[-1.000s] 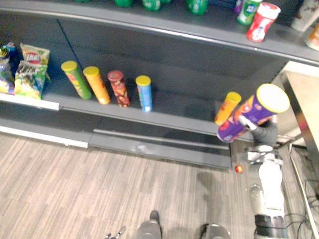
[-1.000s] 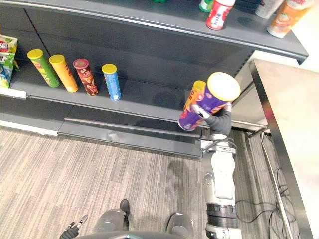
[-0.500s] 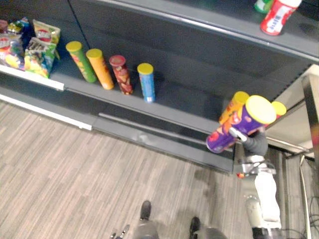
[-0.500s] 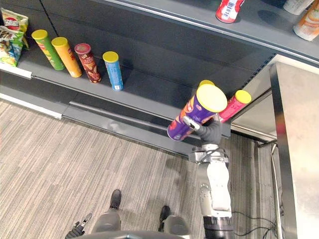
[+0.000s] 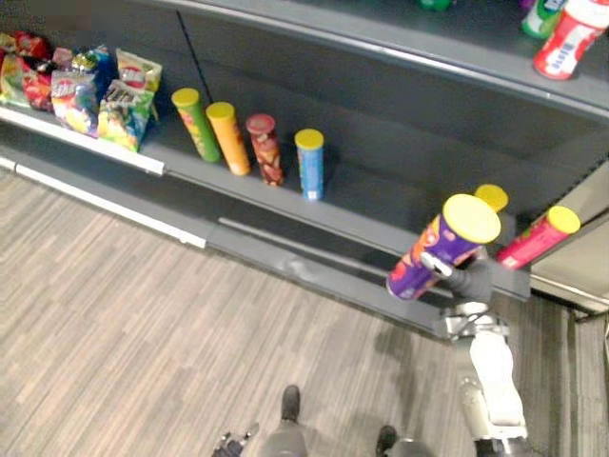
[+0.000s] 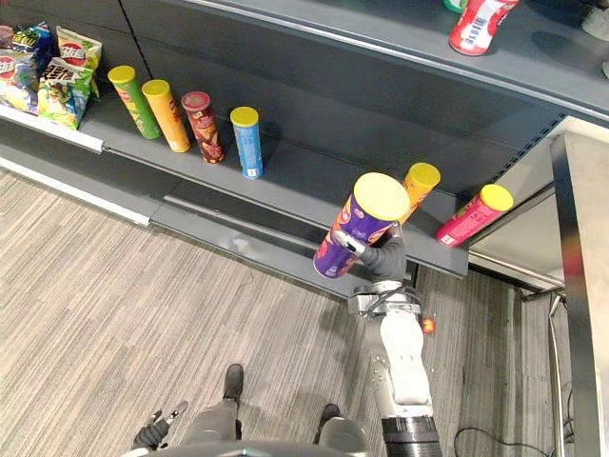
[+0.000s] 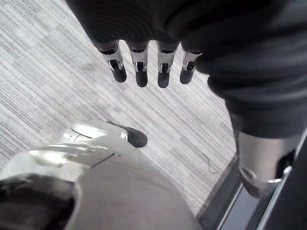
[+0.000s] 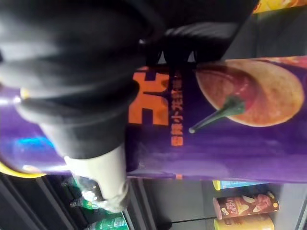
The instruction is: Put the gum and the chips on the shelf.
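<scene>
My right hand (image 6: 383, 259) is shut on a purple chips can (image 6: 360, 227) with a yellow lid, held tilted in front of the lower shelf's (image 6: 285, 186) front edge. The right wrist view has the same can (image 8: 230, 110) lying across the hand. Just behind it on the shelf stands an orange can (image 6: 417, 189), and a pink can (image 6: 473, 216) leans further right. A red and white bottle (image 6: 482, 21) stands on the upper shelf. Low over the floor by my side hangs my left hand (image 7: 144, 67), open with straight fingers.
A green can (image 5: 196, 123), an orange can (image 5: 228, 137), a red can (image 5: 265, 149) and a blue can (image 5: 309, 164) stand in a row on the lower shelf. Snack bags (image 5: 100, 95) fill its left end. A metal table (image 6: 582, 248) stands at the right. Striped floor lies below.
The whole picture has shifted, so the camera moved. The purple can now shows left of the orange can instead of right of it. The pink can has come into view.
</scene>
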Motion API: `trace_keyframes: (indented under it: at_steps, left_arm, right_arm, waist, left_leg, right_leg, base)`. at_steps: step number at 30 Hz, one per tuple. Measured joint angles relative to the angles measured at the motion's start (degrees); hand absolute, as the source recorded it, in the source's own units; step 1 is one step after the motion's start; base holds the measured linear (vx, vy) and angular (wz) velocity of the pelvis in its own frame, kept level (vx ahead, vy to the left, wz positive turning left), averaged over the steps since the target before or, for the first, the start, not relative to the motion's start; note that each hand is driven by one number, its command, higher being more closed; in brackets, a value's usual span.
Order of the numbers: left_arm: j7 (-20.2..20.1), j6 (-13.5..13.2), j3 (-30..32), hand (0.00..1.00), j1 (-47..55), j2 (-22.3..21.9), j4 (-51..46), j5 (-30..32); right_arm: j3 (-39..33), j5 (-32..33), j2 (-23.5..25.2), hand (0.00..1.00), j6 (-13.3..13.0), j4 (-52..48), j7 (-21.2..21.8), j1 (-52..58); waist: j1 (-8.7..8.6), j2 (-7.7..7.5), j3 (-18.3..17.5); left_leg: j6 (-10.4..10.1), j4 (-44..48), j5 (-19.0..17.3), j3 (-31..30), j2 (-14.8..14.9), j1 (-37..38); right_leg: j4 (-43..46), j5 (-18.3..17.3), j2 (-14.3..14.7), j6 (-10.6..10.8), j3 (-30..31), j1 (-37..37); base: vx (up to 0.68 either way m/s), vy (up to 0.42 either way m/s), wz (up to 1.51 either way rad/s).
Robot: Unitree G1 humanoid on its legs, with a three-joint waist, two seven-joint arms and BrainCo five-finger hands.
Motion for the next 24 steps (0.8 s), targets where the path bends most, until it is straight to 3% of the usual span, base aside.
trace_keyframes:
  at_steps: [10, 16, 19, 21, 22, 23, 24]
  left_arm:
    - [0.54, -0.44, -2.05, 0.00, -0.44, 0.57, -0.90, -0.18]
    - [0.65, -0.43, -1.30, 0.00, -0.44, 0.63, -0.76, -0.14]
    - [0.65, -0.41, -0.53, 0.00, -0.40, 0.93, -0.39, -0.57]
    - [0.59, -0.40, -0.38, 0.00, -0.39, 1.13, -0.23, -0.62]
    - [0.56, -0.39, -0.37, 0.00, -0.49, 1.68, -0.17, -0.63]
    - [0.61, -0.38, -0.36, 0.00, -0.42, 1.37, 0.02, -0.64]
    - [0.64, -0.33, -0.37, 0.00, -0.49, 1.01, 1.25, -0.67]
  right_arm:
    - [1.39, -0.77, 0.02, 1.00, 0.11, 2.77, -0.88, -0.89]
    - [3.49, -0.73, 0.07, 1.00, 0.23, 5.28, -0.20, -1.69]
    - [4.48, -0.71, 0.08, 1.00, 0.24, 5.30, 0.08, -1.90]
    - [4.47, -0.71, 0.10, 1.00, 0.25, 5.30, 0.48, -2.01]
    - [4.04, -0.75, -0.11, 1.00, 0.28, 5.33, 0.65, -2.04]
    - [3.78, -0.76, -0.80, 1.00, 0.37, 5.36, 0.65, -2.08]
    - [3.90, -0.83, -1.86, 1.00, 0.81, 6.02, 0.65, -2.28]
  waist:
    - [0.39, 0.22, -0.20]
    - [1.01, -0.50, -0.47]
    - [1.40, -1.47, -0.38]
    - [1.63, -2.03, -0.57]
    - [0.95, -2.97, -0.51]
    - [0.51, -2.26, -0.42]
    - [0.38, -1.04, 0.12]
  left_leg:
    - [0.13, 0.00, 0.35, 0.38, 0.10, -0.67]
    - [-0.05, 1.03, -0.84, 2.72, 0.46, 0.08]
    - [1.15, 8.70, -5.88, 4.67, 0.21, -2.49]
    - [1.68, 10.59, -7.25, 7.02, -0.39, -2.75]
    - [4.60, 17.28, -10.00, 9.43, -1.50, -4.09]
    - [4.60, 20.74, -12.03, 10.07, -1.07, -4.84]
    - [4.34, 22.64, -15.04, 9.61, -0.44, -4.62]
  right_leg:
    - [0.27, 0.18, -0.09, 0.26, 0.12, -0.79]
    - [1.07, 0.27, -0.21, 0.42, 1.95, -1.22]
    - [2.15, 0.40, -1.24, 0.66, 2.35, -0.93]
    - [3.31, -0.28, -2.64, 1.71, 1.54, -0.90]
    - [5.92, -1.34, -5.27, 2.90, 0.24, -0.93]
    - [8.71, -1.46, -5.52, 3.05, -0.15, -1.34]
    - [18.54, -0.33, -6.22, 1.26, 0.91, -4.46]
  base:
    - [-0.01, -0.002, 0.00]
    - [0.00, 0.000, -0.16]
    - [-0.01, 0.039, -0.16]
    - [-0.01, 0.081, 0.02]
    - [0.05, 0.119, 0.31]
    - [0.06, 0.163, 0.46]
    - [0.00, 0.177, 0.30]
